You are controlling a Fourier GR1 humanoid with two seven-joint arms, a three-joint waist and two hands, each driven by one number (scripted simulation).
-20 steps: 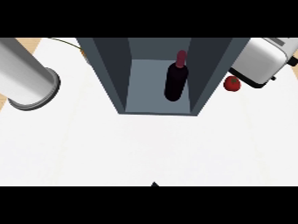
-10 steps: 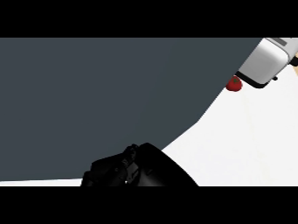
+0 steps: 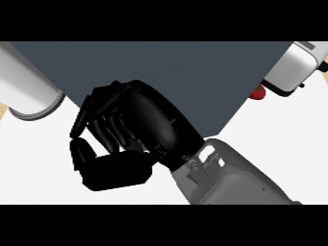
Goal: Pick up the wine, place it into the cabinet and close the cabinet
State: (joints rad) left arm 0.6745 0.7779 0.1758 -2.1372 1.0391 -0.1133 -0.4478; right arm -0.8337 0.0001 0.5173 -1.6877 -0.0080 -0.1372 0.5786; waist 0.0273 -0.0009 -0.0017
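A dark grey cabinet panel (image 3: 173, 72) fills the upper middle of the head view and hides the cabinet's inside. No wine bottle shows anywhere. My right hand (image 3: 134, 129) lies in front of the panel's lower edge, its grey forearm (image 3: 230, 178) coming up from the lower right. Its fingers (image 3: 99, 122) are relaxed and point down-left, with the thumb (image 3: 117, 170) below them, and nothing is held. My left hand does not show.
A white cylinder (image 3: 17, 81) with a grey rim stands at the left on the white counter (image 3: 294, 144). A white toaster (image 3: 294, 67) sits at the upper right, with a small red object (image 3: 258, 92) beside it.
One second ago the cabinet stood open with the wine bottle upright inside. The grey panel now covers it, and my right hand has risen from the lower edge to the panel.
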